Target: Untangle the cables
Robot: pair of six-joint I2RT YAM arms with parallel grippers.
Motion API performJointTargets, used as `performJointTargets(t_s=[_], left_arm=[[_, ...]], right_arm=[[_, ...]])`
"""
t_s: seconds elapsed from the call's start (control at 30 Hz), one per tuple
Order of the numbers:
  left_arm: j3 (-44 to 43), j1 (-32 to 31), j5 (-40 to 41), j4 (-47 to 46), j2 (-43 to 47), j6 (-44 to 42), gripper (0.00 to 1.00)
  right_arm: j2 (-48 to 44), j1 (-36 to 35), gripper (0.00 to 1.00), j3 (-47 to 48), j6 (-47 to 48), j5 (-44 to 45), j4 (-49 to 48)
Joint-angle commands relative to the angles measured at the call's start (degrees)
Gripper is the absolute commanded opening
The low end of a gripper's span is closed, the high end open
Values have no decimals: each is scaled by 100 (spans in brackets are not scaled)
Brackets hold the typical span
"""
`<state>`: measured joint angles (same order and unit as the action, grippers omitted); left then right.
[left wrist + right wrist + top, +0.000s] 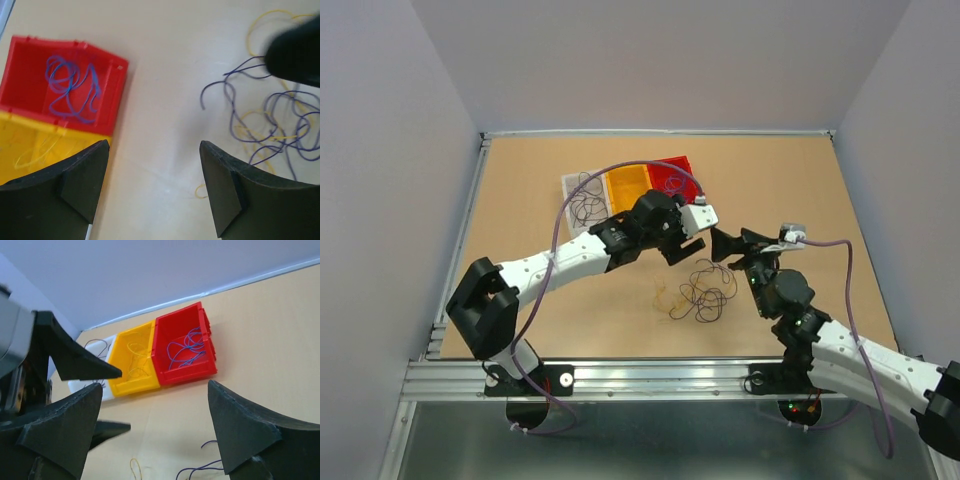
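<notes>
Left tool [153,145] spread, red bin [114,95] alongside, right tool [155,387] partly hiding cables [274,127].

both arms same build: left arm [560,262] and right arm [880,365] have white shells on the long links and black joint housings. small dark dots run along the white shells. a thin lavender cable [610,172] loops along each arm to a white plug [792,234] near the wrist. left claw [152,145] and right claw [155,387] have matte black wedge fingers with blunt tips. red/green leds [802,405] sit low on each arm.
</notes>
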<state>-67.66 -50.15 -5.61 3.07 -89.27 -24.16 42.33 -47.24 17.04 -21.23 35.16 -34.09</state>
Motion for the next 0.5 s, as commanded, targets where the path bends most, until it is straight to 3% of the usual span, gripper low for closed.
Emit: performJointTargets(t_s=[0.0, 0.17, 0.3, 0.47], left_arm=[[444, -310, -1266, -860, 251, -484, 87], [1026, -416, -2487, -1229, 604, -388, 87], [1141, -627, -2603, -1248, 447, -291, 87], [957, -847, -2604, -1186, 95, -151, 82]], right_arm=[[-496, -13, 91, -16, -56, 947, 16], [-1190, -4, 91, -86, -47, 1590, 209], [-1744, -4, 91, -174, -30, 2117, 280], [-2158, -13, 91, -253, 67, 2136, 297]])
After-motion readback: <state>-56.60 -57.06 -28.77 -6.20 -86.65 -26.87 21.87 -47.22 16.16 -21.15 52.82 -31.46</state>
